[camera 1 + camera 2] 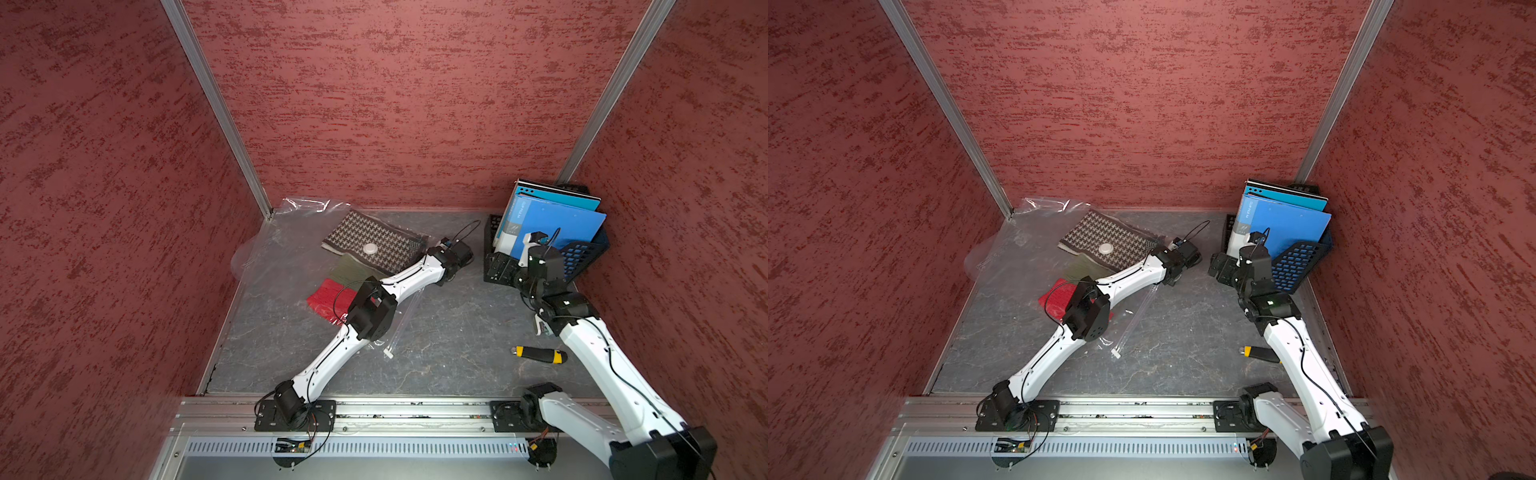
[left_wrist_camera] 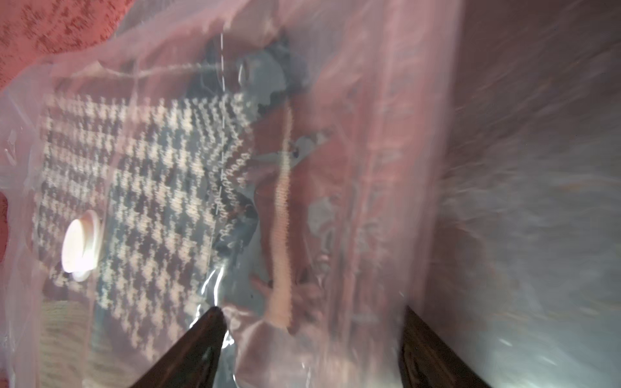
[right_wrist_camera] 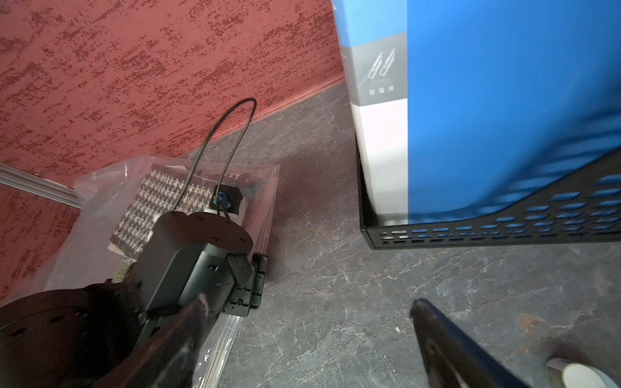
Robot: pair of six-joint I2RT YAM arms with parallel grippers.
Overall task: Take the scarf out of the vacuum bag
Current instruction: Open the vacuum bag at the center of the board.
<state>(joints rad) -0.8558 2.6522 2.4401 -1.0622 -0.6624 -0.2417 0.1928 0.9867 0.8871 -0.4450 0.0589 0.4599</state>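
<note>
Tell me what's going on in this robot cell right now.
The scarf lies inside the vacuum bag, under its valve cap. The left gripper is at the bag's edge next to the scarf, jaws open, gripping nothing visible. The right gripper hangs open and empty over the table beside the file rack. Nothing is out yet.

The clear crinkly plastic vacuum bag shines glossy over the matt black-and-cream houndstooth knit scarf. The grey marbled tabletop looks smooth and dull, the black perforated metal rack matt, the red walls rough.
</note>
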